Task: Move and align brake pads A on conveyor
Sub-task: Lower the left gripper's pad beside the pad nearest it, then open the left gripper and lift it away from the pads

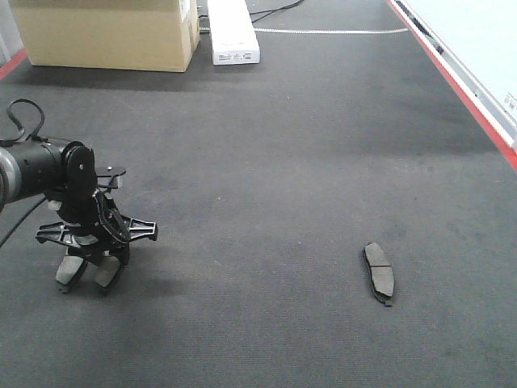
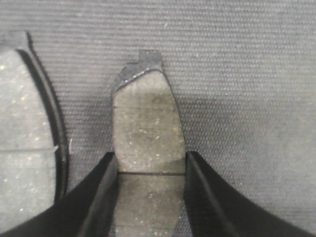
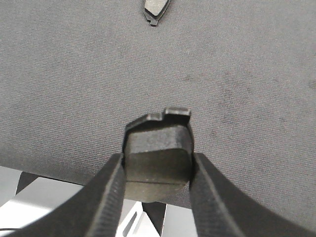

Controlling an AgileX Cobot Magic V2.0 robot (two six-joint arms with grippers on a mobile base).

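Observation:
On the black conveyor [image 1: 266, 162], my left gripper [image 1: 103, 257] is low at the left, with two brake pads [image 1: 69, 271] [image 1: 110, 271] side by side beneath it. The left wrist view shows the left gripper [image 2: 150, 157] shut on one pad [image 2: 148, 123], its fingers pressed against both long edges. The neighbouring pad [image 2: 24, 148] lies just to its left. My right gripper [image 3: 158, 158] is shut on another pad [image 3: 158, 148], held above the belt's near edge; it is out of the front view. A further pad [image 1: 378, 272] lies loose on the belt at the right, and the right wrist view catches the tip of a pad [image 3: 155, 10] on the belt.
A cardboard box [image 1: 105, 32] and a long white box [image 1: 233, 32] stand at the belt's far end. The red frame edge [image 1: 452, 81] runs along the right side. Shiny steel [image 3: 39, 197] shows below the belt's near edge.

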